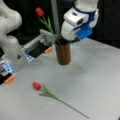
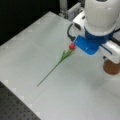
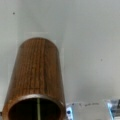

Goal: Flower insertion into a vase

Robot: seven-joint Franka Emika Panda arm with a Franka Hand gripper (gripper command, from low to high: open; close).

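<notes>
The dark-brown wooden vase stands upright on the white table. One red tulip is in it, its stem leaning toward a front view's left; in the wrist view a thin green stem shows inside the vase mouth. My gripper hangs beside the mouth, its fingertips hidden. A second red tulip lies flat on the table in both front views, seen as tulip apart from the vase, which the arm partly covers.
A white robot body and a grey open box with orange tabs stand at a front view's left. A black perforated board borders the table at a front view's bottom left.
</notes>
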